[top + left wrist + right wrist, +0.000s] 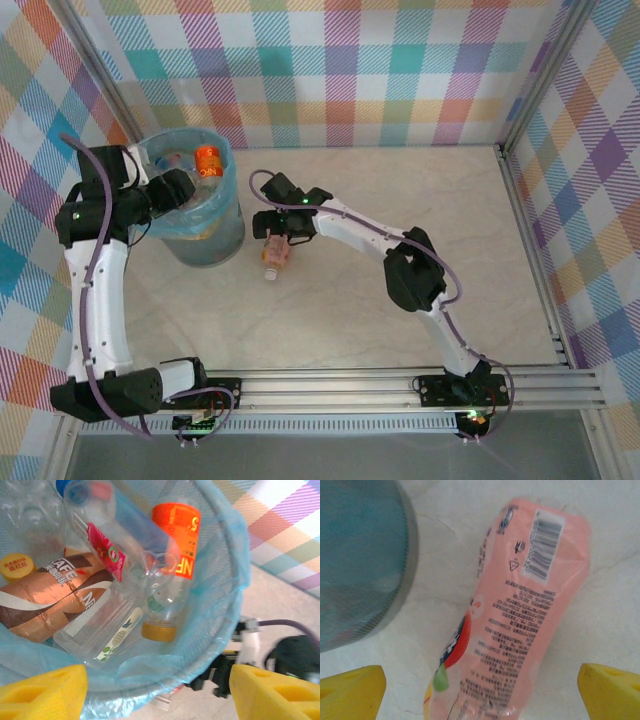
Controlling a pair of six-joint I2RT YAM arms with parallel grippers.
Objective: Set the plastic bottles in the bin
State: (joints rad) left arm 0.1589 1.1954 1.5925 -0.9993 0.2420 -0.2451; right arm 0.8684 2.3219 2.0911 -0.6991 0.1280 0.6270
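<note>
The bin, grey-blue with a light blue bag, stands at the left of the table. Several plastic bottles lie inside it: one with an orange label, a brown one, a clear one and one with a blue cap. My left gripper hovers over the bin's near rim, open, with nothing between its yellow fingers. A pink bottle lies on the table just right of the bin. My right gripper is low over that pink bottle, open and straddling it, its fingers apart from it.
The bin's wall is close to the left of the pink bottle. Checked walls enclose the table on three sides, with a metal rail along the near edge. The right arm shows beyond the bin's rim.
</note>
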